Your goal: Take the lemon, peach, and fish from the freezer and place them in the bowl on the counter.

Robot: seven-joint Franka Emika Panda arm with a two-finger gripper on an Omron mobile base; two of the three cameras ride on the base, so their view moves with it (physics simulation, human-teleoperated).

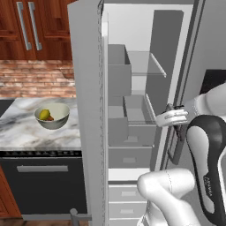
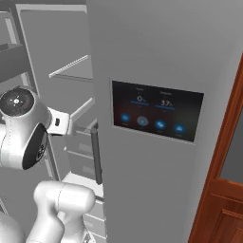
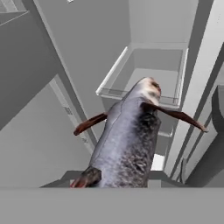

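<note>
1. Two of the three things lie already in the bowl on the counter: the yellow lemon, and beside it a small orange-red piece that I take for the peach.
2. The fish is in my pincer; my fingers are wide apart on both sides of its thick middle, and its long body points away from me, head far, toward a white bin of the freezer.
3. My hand is at the right side of the open freezer, near the dark handle.
4. The bowl lies far to the left of my pincer, with the open freezer door between us.
5. I judge that I must draw the fish out and carry it around this door.
</note>
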